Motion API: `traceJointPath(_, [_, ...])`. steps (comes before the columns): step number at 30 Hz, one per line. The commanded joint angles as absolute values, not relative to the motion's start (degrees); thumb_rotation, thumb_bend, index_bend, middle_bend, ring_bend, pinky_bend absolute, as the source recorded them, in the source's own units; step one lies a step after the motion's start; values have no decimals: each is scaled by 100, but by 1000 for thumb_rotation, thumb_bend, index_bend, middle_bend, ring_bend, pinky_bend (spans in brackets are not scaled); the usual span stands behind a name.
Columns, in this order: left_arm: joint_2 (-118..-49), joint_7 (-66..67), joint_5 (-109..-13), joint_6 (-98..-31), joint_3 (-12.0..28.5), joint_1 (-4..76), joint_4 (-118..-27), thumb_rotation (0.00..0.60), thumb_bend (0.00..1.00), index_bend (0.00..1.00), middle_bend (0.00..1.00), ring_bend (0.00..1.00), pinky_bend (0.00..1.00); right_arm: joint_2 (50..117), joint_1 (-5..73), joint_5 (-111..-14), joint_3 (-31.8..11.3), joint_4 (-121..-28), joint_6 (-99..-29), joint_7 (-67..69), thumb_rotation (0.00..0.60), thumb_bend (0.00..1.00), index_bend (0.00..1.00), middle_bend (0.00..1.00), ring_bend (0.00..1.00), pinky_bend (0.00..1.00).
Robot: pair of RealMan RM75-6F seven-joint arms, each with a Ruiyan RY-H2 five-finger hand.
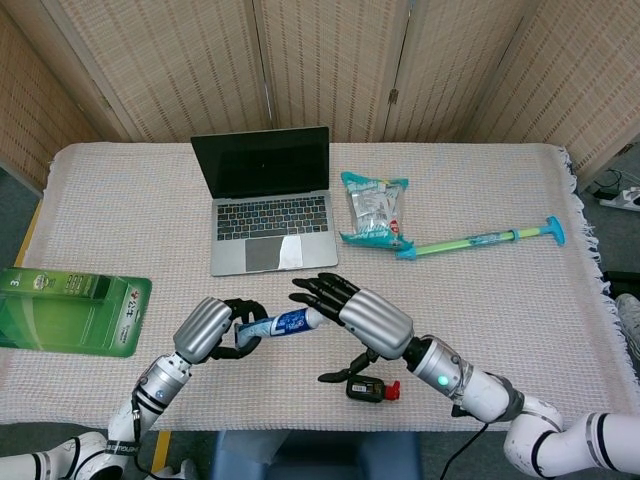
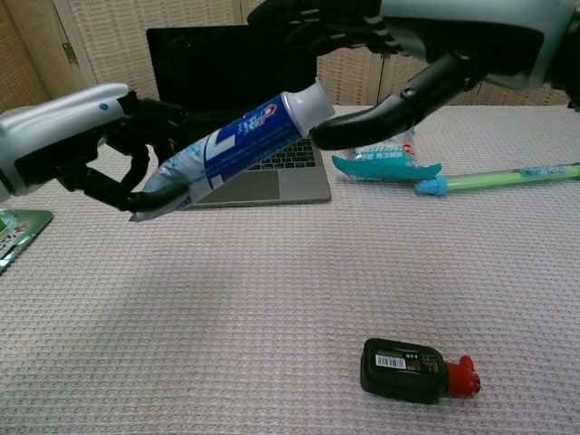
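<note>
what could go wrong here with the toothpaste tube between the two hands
1. The left hand pinches the toothpaste tube only at its flat tail end, so the tube could sag or slip out.
2. The right hand is open near the cap end, with its thumb just beside it; a nudge there might knock the tube loose.
3. If the tube drops, it could land on the small black bottle on the table below, or roll toward the laptop.

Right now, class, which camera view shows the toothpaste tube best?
The chest view: the toothpaste tube runs side-on across the frame, with its blue print, its cap end and the left hand gripping its crimped end. The head view shows only a short stretch of tube between the left hand and the right hand.
</note>
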State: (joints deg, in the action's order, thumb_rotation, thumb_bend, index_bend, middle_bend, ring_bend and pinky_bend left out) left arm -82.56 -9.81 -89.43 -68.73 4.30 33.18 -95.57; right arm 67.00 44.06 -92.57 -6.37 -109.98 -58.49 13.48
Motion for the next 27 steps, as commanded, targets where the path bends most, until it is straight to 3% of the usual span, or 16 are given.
traceJointPath(1, [-8277, -852, -8904, -6842, 367, 3278, -9324, 600, 805, 880, 894, 785, 743, 6504, 4321, -9238, -625, -11034, -5918, 1346, 333, 104, 0, 0, 0, 0])
traceJointPath(11, [-8542, 1375, -7363, -6390, 495, 3128, -8584, 600, 818, 825, 884, 742, 743, 6054, 3919, -9313, -506, -10895, -6360, 1516, 329, 104, 0, 0, 0, 0])
traceJointPath(18, [-8733, 2560, -6422, -6301, 564, 3095, -8658, 600, 813, 695, 805, 677, 710, 5885, 3664, -9240, -399, -10707, -6501, 1536, 329, 103, 0, 0, 0, 0])
traceJointPath(22, [-8795, 2956, -5883, -6151, 602, 3137, -8731, 600, 605, 550, 699, 586, 638, 5819, 3538, -9234, -372, -10618, -6602, 1582, 329, 104, 0, 0, 0, 0])
traceJointPath(24, [-8808, 3075, -5677, -6135, 626, 3146, -8797, 600, 469, 431, 608, 512, 616, 5782, 3479, -9231, -368, -10594, -6660, 1596, 329, 104, 0, 0, 0, 0])
traceJointPath(27, [-8788, 3100, -5514, -6178, 663, 3129, -8954, 600, 362, 222, 437, 368, 547, 5707, 3376, -9245, -352, -10560, -6761, 1615, 330, 103, 0, 0, 0, 0])
